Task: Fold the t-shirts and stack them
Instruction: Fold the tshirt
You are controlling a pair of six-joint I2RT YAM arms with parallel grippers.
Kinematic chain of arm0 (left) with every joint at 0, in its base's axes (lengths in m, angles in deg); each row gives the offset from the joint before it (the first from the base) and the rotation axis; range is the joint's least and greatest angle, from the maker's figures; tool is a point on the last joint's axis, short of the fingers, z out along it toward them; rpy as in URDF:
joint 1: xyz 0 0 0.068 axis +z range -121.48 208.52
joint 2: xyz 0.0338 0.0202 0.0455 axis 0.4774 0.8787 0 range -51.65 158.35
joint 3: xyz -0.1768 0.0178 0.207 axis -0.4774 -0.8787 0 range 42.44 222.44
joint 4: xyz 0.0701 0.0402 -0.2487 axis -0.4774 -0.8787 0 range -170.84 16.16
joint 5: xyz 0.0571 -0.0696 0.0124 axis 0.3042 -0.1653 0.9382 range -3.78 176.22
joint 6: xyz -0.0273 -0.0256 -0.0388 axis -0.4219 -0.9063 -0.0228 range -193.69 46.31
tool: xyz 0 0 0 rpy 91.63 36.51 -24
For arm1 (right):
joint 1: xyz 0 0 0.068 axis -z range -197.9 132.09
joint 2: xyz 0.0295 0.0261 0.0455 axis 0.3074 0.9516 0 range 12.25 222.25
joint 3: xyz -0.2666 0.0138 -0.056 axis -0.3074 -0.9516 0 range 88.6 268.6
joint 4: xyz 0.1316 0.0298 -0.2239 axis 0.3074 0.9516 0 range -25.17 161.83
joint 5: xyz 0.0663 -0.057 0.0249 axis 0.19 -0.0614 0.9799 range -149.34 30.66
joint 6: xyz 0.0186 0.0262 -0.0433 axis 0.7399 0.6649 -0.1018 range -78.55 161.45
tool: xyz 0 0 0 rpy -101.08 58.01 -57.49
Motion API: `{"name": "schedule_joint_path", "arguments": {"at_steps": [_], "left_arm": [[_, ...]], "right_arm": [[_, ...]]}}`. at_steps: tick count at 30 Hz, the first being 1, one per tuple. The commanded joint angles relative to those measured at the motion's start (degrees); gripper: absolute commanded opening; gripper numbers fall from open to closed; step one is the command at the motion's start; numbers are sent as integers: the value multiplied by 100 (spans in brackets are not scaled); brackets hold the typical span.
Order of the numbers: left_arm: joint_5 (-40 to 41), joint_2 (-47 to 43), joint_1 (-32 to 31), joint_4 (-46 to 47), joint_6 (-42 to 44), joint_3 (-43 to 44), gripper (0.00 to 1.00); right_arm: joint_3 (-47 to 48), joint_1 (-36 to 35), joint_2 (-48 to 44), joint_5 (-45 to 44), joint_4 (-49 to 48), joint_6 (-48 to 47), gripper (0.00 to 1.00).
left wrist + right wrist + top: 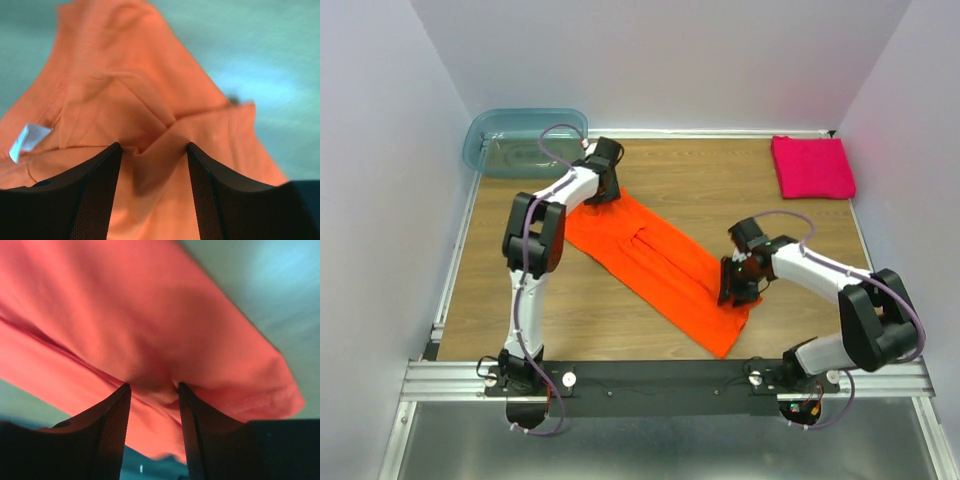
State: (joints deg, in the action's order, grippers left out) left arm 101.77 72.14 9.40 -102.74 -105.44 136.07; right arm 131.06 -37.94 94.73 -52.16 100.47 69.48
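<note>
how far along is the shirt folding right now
Done: the pink t-shirt lies folded square at the far right. In hand: the orange t-shirt is a long strip, the left gripper part open on its far end and the right gripper part open on its near end. Left: finish folding it, then stack the two.

top external: high behind the arm bases, looks down on whole bench [520, 290]
left wrist: very close, looks past its jaws at orange shirt [120, 90]
right wrist: very close, same shirt
shared: the shirt, all three
</note>
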Motion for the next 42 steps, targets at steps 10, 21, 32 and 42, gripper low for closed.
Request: {"name": "schedule_joint_path", "arguments": {"at_steps": [10,21,32,42], "left_arm": [[-490,2501,-839,-698,1047,4067,63],[-678,1361,-945,579,1294,3646,87],[397,-618,-945,-669,126,1679,85],[-51,-962,-1376,103,-666,-467,70]], "right_arm": [[-99,-2539,277,583,1016,1002,56],[2089,-2989,612,-58,1112,458,66],[1741,-2980,269,-436,1235,185,74],[1204,-2980,-170,-656,1314,528,80]]}}
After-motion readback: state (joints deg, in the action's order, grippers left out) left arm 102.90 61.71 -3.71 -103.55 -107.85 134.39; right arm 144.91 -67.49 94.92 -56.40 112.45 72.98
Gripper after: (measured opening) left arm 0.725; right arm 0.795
